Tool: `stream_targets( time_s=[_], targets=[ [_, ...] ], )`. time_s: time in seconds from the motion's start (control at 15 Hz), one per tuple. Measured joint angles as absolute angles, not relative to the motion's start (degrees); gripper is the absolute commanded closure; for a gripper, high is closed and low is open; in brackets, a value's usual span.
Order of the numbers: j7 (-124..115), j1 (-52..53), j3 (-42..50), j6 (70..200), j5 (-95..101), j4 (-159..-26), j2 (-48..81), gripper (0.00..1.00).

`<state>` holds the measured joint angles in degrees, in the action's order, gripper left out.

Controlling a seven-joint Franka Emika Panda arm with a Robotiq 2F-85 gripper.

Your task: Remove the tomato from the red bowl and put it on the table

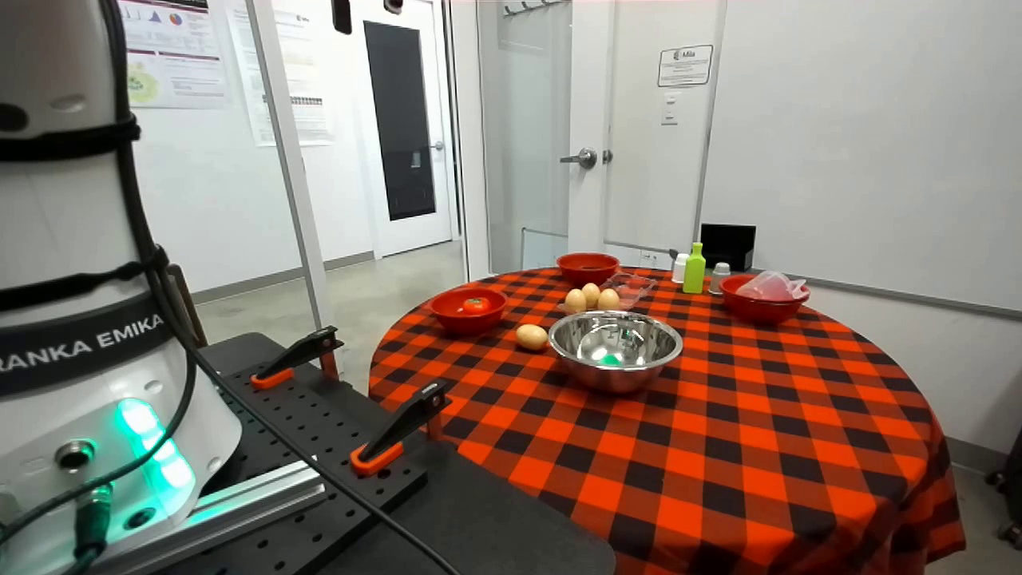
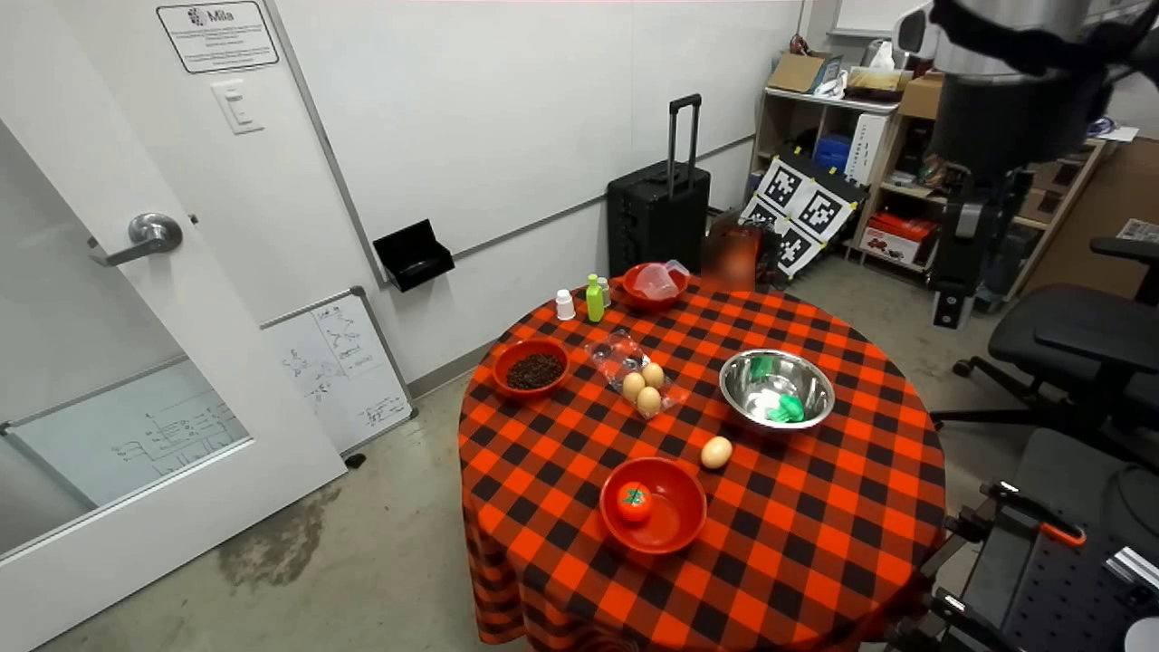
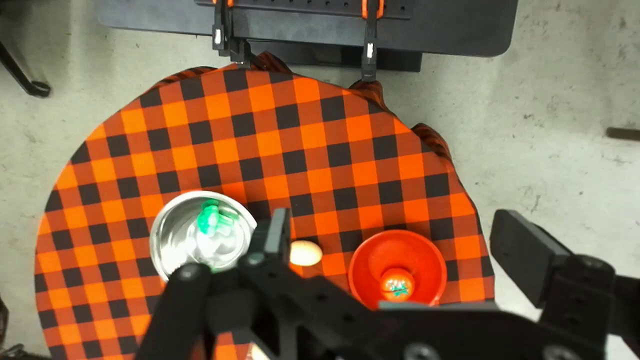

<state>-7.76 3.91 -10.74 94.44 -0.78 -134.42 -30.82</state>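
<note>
The tomato (image 1: 477, 305) lies inside the bright orange-red bowl (image 1: 463, 321), near one side of it. In an exterior view the tomato (image 2: 634, 503) and the red bowl (image 2: 677, 516) show from above. The table (image 1: 766, 439) has a red-and-black checked cloth. My gripper (image 3: 397, 237) is open and empty in the wrist view, high above the table. The tomato (image 3: 397, 284) and red bowl (image 3: 400, 245) appear between its fingers, far below; a gripper part hides the bowl's lower edge. The gripper (image 2: 951, 312) also hangs at the upper right of an exterior view.
A lone egg (image 2: 716, 452) lies between the red bowl and a steel bowl (image 2: 735, 403) holding something green. Several eggs (image 2: 646, 398) sit by a clear carton. A bowl of dark beans (image 2: 534, 371), a green bottle (image 2: 594, 301) and another red bowl (image 2: 638, 299) stand farther off.
</note>
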Motion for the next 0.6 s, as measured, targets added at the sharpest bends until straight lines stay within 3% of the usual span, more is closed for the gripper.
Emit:
stream_targets(
  time_s=[0.6],
  targets=[
    [14.06, 6.07, -8.39, 107.6, 6.45, -126.61, -5.71, 0.0]
  ],
)
